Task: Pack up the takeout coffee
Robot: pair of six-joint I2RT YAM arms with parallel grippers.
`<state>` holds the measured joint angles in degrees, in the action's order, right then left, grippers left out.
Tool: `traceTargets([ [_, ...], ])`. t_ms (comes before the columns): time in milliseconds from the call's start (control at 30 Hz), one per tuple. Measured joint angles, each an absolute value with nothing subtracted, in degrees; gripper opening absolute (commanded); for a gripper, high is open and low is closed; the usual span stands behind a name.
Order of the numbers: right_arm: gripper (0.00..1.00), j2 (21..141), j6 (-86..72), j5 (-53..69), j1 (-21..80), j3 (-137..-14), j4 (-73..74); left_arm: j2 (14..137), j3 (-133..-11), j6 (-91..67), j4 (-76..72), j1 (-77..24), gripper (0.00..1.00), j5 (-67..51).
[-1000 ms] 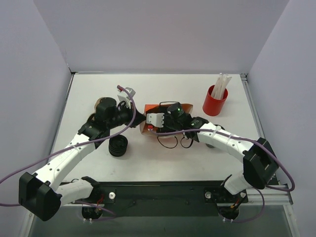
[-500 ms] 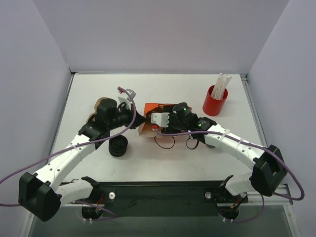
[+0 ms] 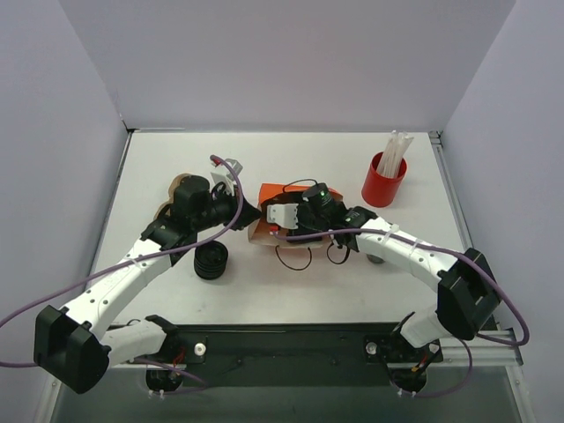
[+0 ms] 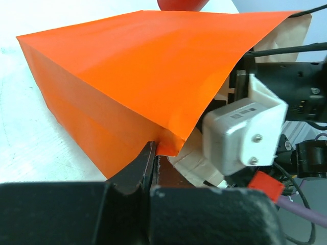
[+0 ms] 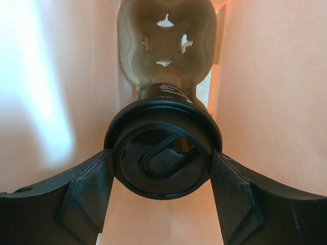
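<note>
Right gripper (image 5: 161, 172) clamped on takeout coffee (image 5: 163, 145), frame centre, deep inside orange bag (image 4: 127, 76). Left gripper (image 4: 153, 171) pinched shut on the bag's lip. Risk: lip slips, mouth collapses; cup tips on release.

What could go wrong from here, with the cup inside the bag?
1. The left claw pinches only one corner of the orange bag at its mouth; a push from inside might tear the paper or pull it free, collapsing the opening.
2. The right claw holds the takeout coffee with paper walls close on both sides; opening or backing out may snag the bag and drag the cup back.
</note>
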<state>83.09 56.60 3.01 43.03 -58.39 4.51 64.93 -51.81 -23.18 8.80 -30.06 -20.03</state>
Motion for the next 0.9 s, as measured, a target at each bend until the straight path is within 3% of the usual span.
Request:
traceTargets([
  [433, 0.42, 84.49, 60.60, -0.80, 42.94, -53.25, -7.33, 65.89, -51.81, -23.59, 8.84, -30.06, 0.00, -19.81],
  [900, 0.42, 77.97, 61.63, -1.76, 43.00, -53.04, -1.56, 66.92, -51.90, -23.51, 8.78, -30.33, 0.00, -18.24],
])
